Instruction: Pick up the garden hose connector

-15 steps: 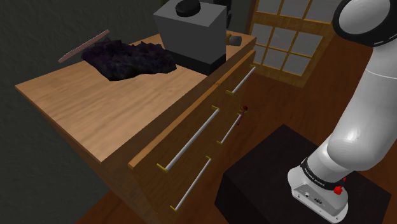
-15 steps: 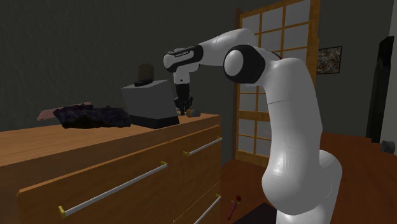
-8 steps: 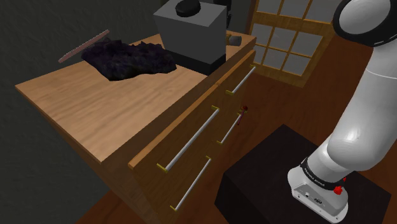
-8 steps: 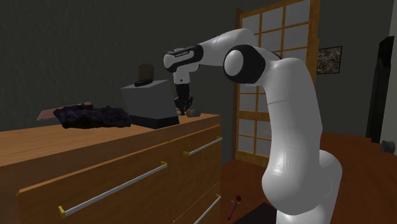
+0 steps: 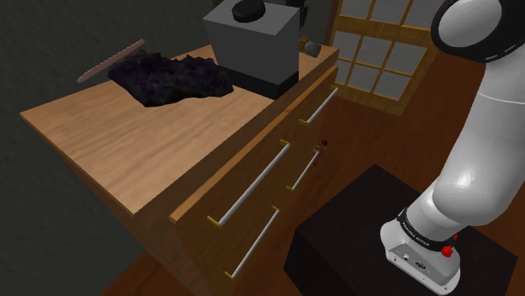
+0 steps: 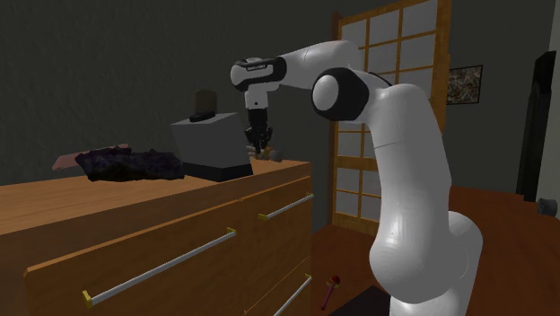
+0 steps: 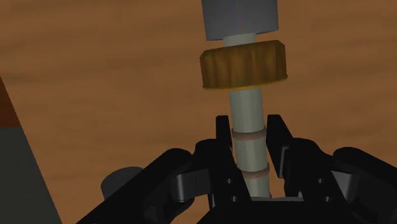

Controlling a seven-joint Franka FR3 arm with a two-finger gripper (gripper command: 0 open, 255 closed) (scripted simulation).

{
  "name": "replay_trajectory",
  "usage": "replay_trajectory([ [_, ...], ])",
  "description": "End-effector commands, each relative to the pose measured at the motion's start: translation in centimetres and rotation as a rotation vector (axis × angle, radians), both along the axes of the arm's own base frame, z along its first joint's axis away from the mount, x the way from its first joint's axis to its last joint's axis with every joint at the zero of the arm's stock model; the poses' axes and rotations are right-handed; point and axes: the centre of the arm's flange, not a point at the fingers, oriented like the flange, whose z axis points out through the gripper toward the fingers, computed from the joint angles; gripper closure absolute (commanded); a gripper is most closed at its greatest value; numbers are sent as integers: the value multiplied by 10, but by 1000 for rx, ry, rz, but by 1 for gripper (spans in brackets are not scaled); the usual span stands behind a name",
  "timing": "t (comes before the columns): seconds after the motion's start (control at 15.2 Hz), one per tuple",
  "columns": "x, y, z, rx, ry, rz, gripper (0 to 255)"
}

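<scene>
- Stand [image 5: 336, 244]: black box at the near corner, on a wood floor [image 6: 503, 233].
- Arm [image 5: 479, 168]: white with dark joints. It has a red button by its base and a dark band of small print there, too fine to read.
- Small red thing [image 5: 320, 145]: on the floor, between the stand and the drawers.
- Handles [image 5: 252, 187]: long pale bars with brass ends across the drawer fronts.
- Table [image 5: 143, 143]: bare wood top over the drawers.
- Heap [image 5: 172, 77]: black and lumpy, lying on the top just beside the box.
- Stick [image 5: 109, 60]: thin and reddish-brown, at the heap's far edge.
- Box [image 5: 252, 46]: dark grey, at the back of the top, with a black knob [image 5: 249, 10] on it.
- End effector [image 7: 249, 156]: black, pointing down past the box at the table's far corner. Its fingers [image 7: 222, 137] are pinched on the connector's stem.
- Connector [image 7: 245, 63]: a pale stem held between the fingers, then a ribbed brown ring, then a grey end. It hangs close over the wood; contact with the top cannot be told.
- Label [image 6: 254, 65]: dark print on the wrist link, not legible.
- Door [image 5: 379, 50]: wood lattice with pale panes, beyond the table.
</scene>
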Motion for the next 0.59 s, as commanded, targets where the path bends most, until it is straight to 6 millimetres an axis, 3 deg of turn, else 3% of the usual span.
replay_trajectory([
  [0.0,0,1,11,0,0,0,255],
  [0.4,0,1,42,0,0,0,255],
  [0.53,0,1,43,0,0,0,255],
])
